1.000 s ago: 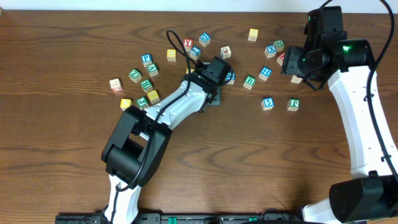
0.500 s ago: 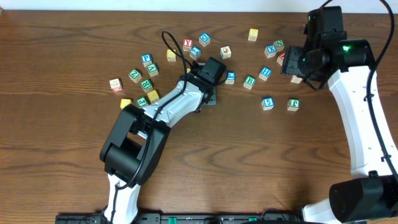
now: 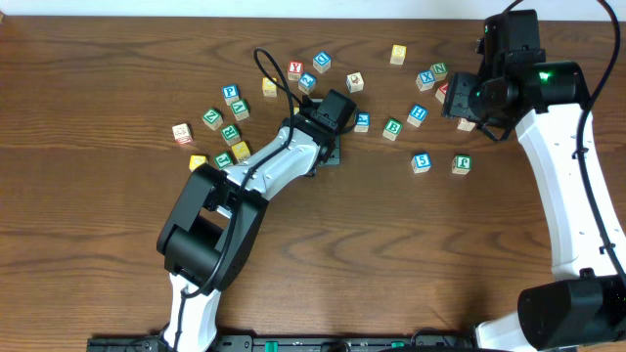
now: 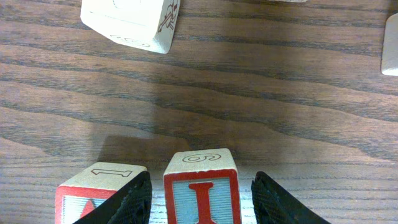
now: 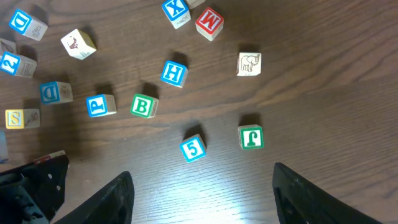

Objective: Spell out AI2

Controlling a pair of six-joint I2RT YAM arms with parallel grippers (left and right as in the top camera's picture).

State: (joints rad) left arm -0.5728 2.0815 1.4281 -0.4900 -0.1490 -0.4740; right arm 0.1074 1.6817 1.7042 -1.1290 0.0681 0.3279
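Note:
In the left wrist view the red-and-cream I block stands on the table between the fingers of my left gripper, with a small gap on each side. The gripper is open. The red A block stands right beside it on the left, partly behind the left finger. In the overhead view my left gripper hides both blocks. A blue 2 block lies at the left edge of the right wrist view. My right gripper is open and empty, held high at the right.
Several loose letter blocks lie across the far half of the table: 5, J, B, H, and a cluster at the left. A cream picture block lies just ahead of my left gripper.
My left gripper shifted slightly left and away, uncovering more of a blue block beside it. It has held still for the last half second. The right arm has not moved.

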